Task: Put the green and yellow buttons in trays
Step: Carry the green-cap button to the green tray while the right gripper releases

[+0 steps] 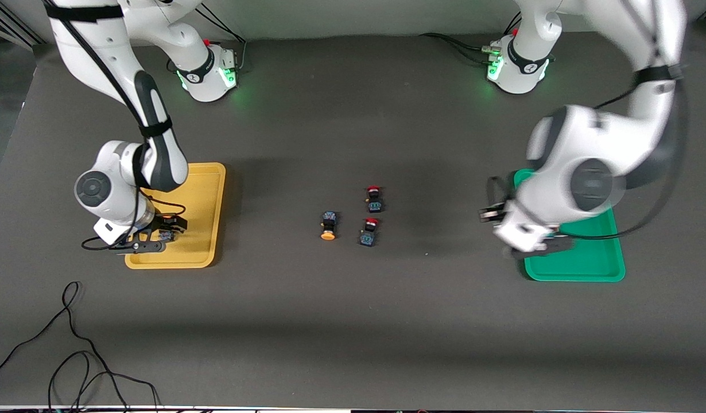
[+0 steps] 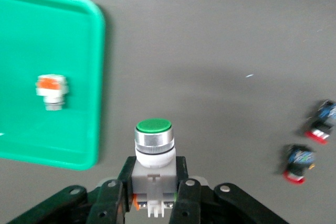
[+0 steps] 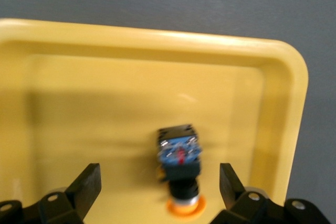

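The white-bodied push-button with a round green cap and metal collar point(image 2: 153, 148) sat clamped between the fingers of the left gripper point(image 2: 153, 200), held over the dark counter point(image 1: 353, 321) just beside the rounded rim of the shallow green plastic tray point(image 1: 582, 267). In that tray lay a white-bodied button with an orange accent point(image 2: 51, 91), well apart from the rim.

At the right arm's end, a dark-bodied button with an orange-yellow cap point(image 3: 180, 169) lay on the floor of the shallow yellow plastic tray point(image 1: 206, 229), between the spread-apart fingers of the right gripper point(image 3: 159, 184), which touched nothing. It lay near the tray's raised wall.

Mid-counter, well apart from both trays, another dark-bodied button with an orange-yellow cap point(image 1: 329, 224) lay beside two dark-bodied buttons with red caps point(image 1: 375, 198), one nearer the front camera point(image 1: 368, 232). Open matte grey surface stretched between this cluster and each tray
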Controlling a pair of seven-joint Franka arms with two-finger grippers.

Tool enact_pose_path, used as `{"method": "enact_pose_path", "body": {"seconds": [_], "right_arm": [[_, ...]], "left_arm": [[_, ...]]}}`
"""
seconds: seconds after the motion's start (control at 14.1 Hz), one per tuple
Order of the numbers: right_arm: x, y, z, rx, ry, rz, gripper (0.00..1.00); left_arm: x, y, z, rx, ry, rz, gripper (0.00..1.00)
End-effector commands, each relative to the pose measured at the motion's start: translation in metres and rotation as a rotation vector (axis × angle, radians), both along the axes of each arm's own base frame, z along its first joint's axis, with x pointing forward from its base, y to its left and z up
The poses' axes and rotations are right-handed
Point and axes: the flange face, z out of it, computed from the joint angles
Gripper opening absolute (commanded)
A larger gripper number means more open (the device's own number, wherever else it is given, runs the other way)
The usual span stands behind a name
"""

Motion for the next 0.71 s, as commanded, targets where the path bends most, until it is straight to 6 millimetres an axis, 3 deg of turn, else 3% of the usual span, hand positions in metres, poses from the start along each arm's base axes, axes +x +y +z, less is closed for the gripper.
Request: {"method": "enact_pose_path", "body": {"seconds": [0.0, 0.14, 0.28, 0.64], "right_arm": [[0.014, 0.026, 0.067, 0.086, 0.036, -0.066, 1.0], [0.025, 0.069, 0.09, 0.084, 0.041, -0.106, 1.0], [0.036, 0.121, 0.104, 0.103, -0.001, -0.176, 1.0], [0.063, 0.243, 0.101, 0.117, -0.075, -0.269, 1.0]], "left_arm": [[-0.02, 0.096, 0.012, -0.043, 0.016, -0.069, 0.17], [-0.021, 0.17, 0.005, -0.02, -0.01, -0.11, 0.15], [-0.025, 0.212, -0.019, -0.01, -0.031, -0.154, 0.15], [-0.062, 0.244, -0.142, 0.028, -0.104, -0.192, 0.15]]}}
